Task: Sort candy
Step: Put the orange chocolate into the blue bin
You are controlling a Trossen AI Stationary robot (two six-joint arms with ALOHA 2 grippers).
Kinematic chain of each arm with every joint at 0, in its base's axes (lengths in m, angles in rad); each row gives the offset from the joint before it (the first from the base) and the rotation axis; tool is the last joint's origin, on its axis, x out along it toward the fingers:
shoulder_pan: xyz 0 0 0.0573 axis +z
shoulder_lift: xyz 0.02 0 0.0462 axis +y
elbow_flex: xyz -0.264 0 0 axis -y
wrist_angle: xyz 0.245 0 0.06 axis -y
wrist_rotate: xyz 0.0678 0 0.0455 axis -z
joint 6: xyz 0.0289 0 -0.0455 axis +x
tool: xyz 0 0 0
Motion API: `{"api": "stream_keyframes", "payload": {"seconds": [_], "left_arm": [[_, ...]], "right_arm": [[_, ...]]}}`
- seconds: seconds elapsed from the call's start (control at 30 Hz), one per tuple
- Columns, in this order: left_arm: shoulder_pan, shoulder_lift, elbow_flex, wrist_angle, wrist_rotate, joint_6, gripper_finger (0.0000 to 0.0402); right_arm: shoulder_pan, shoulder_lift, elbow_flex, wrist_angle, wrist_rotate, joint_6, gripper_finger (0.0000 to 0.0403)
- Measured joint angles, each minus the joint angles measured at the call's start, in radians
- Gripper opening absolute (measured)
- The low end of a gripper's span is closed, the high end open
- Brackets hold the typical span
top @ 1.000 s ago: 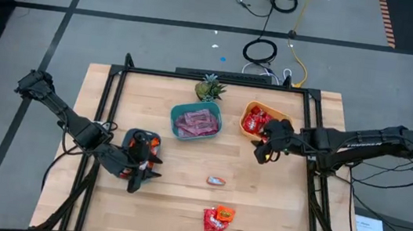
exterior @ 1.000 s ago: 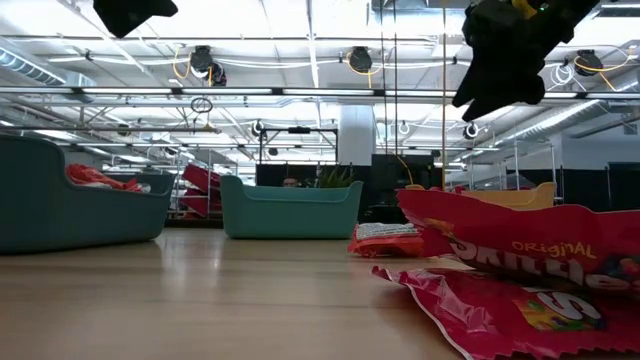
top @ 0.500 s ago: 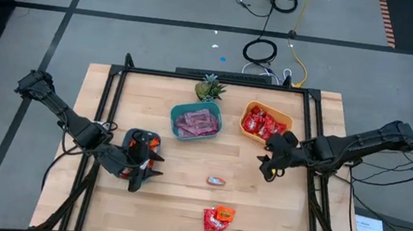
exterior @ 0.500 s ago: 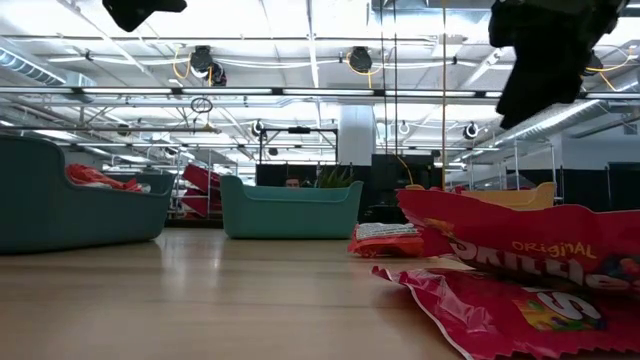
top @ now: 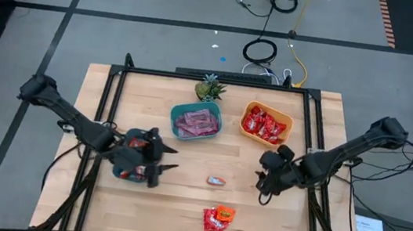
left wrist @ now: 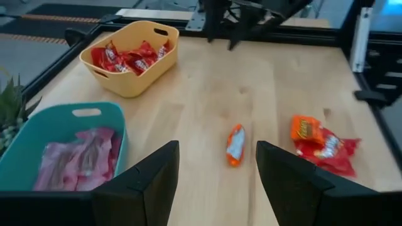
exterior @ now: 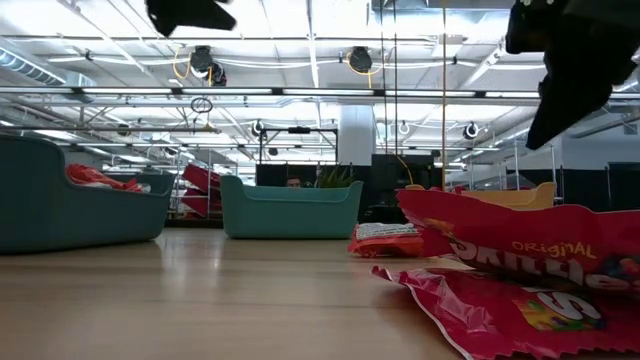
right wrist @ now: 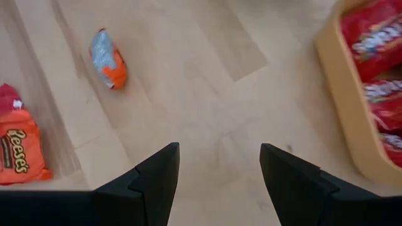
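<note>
Left pincer [top: 160, 159] hovers over the desk's [top: 179, 207] left half, just beside a teal bowl [top: 131, 165] holding red and orange wrappers; fingers spread, nothing between them. In the left wrist view the fingers [left wrist: 141, 182] stand well apart.

Mid-desk, toward the far edge: a small green plant [top: 209, 88], and near it a second teal bowl [top: 195, 121] filled with pink candy [top: 194, 122].

Loose candy on bare wood: one small orange-and-silver piece [top: 216, 180] between the two pincers; nearer the front edge, an orange Reese's piece [top: 224, 213] touching a red packet [top: 214, 224].

Right of centre, a yellow bowl [top: 265, 124] of red candy [top: 263, 124] near the far edge.

Right pincer [top: 264, 183] hangs above bare wood, near the yellow bowl on its front side, apart from the orange-and-silver piece. Fingers spread, empty; the right wrist view shows the fingers [right wrist: 151, 179] wide with only wood between.
</note>
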Motion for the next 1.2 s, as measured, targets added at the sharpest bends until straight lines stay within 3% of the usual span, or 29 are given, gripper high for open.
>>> {"api": "stream_keyframes", "payload": {"seconds": [0.3, 0.4, 0.57, 0.83, 1.2], "left_arm": [[0.087, 0.232, 0.000, 0.261, 0.005, 0.019, 0.0221], [0.115, 0.305, 0.014, 0.317, 0.061, 0.018, 0.0222], [0.158, 0.438, 0.127, 0.318, 0.212, 0.080, 0.0222], [0.202, 0.647, 0.339, 0.231, 0.270, 0.187, 0.0221], [0.267, 0.813, 0.418, 0.181, 0.456, 0.196, 0.0222]], "right_arm": [[0.094, 0.191, 0.000, 0.121, 0.024, 0.008, 0.0212], [0.126, 0.253, 0.000, 0.153, 0.019, 0.019, 0.0212], [0.188, 0.353, 0.000, 0.216, 0.014, 0.076, 0.0212], [0.281, 0.447, 0.000, 0.295, 0.015, 0.218, 0.0212], [0.342, 0.454, 0.000, 0.301, 0.022, 0.338, 0.0212]]}}
